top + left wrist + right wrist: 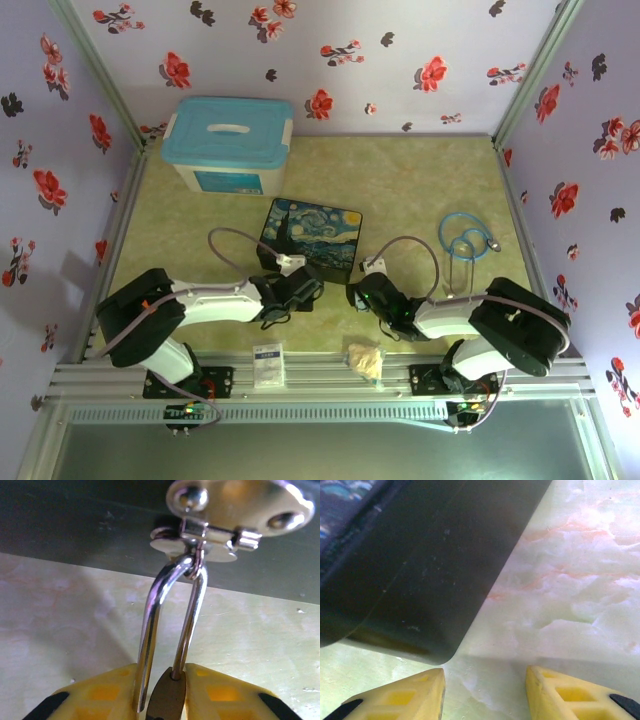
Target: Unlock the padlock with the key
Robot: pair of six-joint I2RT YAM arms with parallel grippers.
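**Desk:** What do you have on your screens? Please begin with the big things.

**Operator:** I see the green marbled table. My left arm and right arm both reach toward the centre from the 6 o'clock edge. At 11 o'clock stands a white storage bin with a blue lid. In the middle lies the dark box with the starry-night picture. A blue stethoscope lies at 3 o'clock from the box, well apart from it. At the near edge I see a white card, and at 3 o'clock from it a beige wad of paper.

**Desk:** And the grippers?

**Operator:** The left gripper is at 6 o'clock of the box. In its wrist view the yellow fingers press on the padlock from both sides, so it is a narrow grip on the lock body. The right gripper is at 5 o'clock of the box, near its corner. Its fingers stand apart, about half wide, with bare table between them.

**Desk:** Where exactly is the padlock?

**Operator:** At the near side of the box. Its brass body sits at 6 o'clock in the left wrist view. The silver shackle rises toward 12 o'clock and passes through the loop of the box's metal clasp. One leg enters the body. The end of the other leg is hidden by a finger, so I cannot tell if it is locked.
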